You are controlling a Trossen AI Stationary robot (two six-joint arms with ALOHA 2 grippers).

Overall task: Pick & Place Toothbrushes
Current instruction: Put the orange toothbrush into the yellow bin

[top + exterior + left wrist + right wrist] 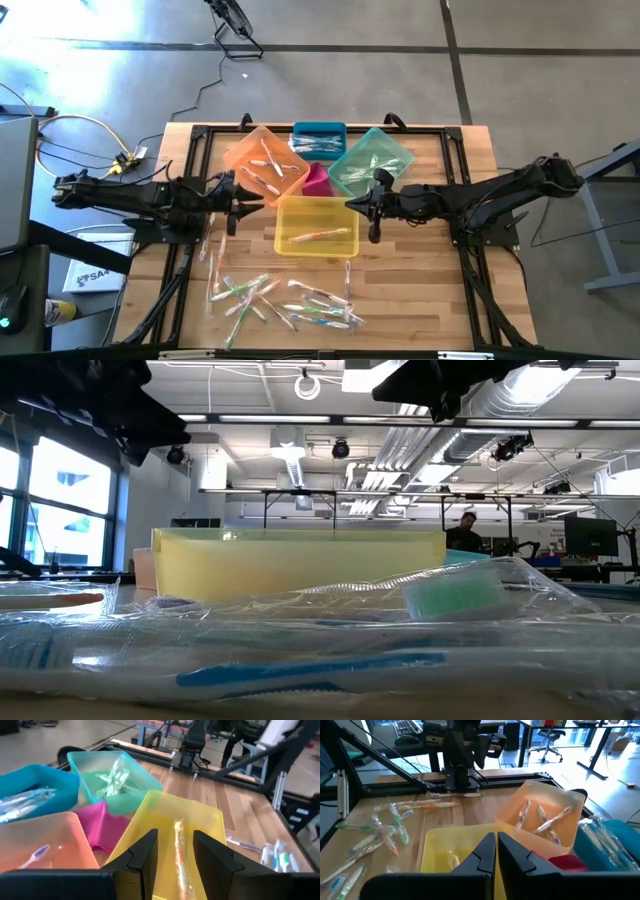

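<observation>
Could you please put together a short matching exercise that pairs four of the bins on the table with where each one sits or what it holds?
Column one:
1. yellow bin
2. orange bin
3. blue bin
4. pink bin

Column two:
A. farthest back in the cluster
B. small, wedged in the middle of the other bins
C. holds one orange-accented toothbrush
D. nearest the left gripper, holding several toothbrushes

Pairs: 1-C, 2-D, 3-A, 4-B

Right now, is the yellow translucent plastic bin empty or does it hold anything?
Not empty. The yellow translucent plastic bin holds one wrapped orange-accented toothbrush, lying flat on its floor; the left wrist view shows the same brush inside.
</observation>
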